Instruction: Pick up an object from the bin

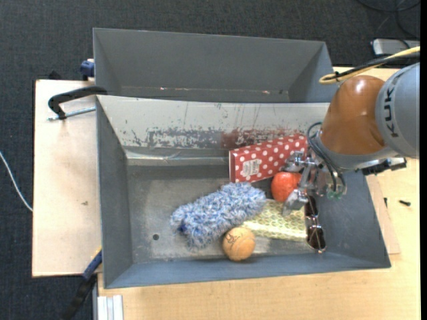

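My gripper [304, 181] hangs low in the right part of the bin, under the arm's orange cover. It is right beside a red-orange ball [283, 186], touching or almost touching the ball's right side. Behind the ball, a red box with white dots [261, 159] leans against the back wall. A pair of sunglasses [314, 230] lies just below the gripper by the right wall. To the lower left of the gripper lies a pale yellow mesh pad [277, 224].
A fluffy blue-and-white duster [213, 212] lies across the middle of the bin floor. A tan ball [238, 243] rests by the front wall. The left part of the floor is bare metal. The arm enters from the right over the rim.
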You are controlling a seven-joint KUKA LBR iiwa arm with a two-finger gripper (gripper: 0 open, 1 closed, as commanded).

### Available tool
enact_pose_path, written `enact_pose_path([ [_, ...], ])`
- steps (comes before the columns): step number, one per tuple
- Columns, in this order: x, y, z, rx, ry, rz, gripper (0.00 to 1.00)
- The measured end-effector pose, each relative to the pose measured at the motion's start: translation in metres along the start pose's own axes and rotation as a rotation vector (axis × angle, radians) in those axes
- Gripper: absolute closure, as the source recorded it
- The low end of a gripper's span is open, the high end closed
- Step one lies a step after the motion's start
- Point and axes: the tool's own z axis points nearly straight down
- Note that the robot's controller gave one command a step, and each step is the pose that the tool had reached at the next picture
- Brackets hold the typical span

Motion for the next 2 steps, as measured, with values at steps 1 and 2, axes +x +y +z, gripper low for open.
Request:
enact_pose_path([
  [1, -0.002, -0.009, -0.042, -0.002, 0.007, -0.004, 1.00],
  [2, -0.006, -0.013, -0.066, -0.001, 0.004, -0.004, 1.00],
])
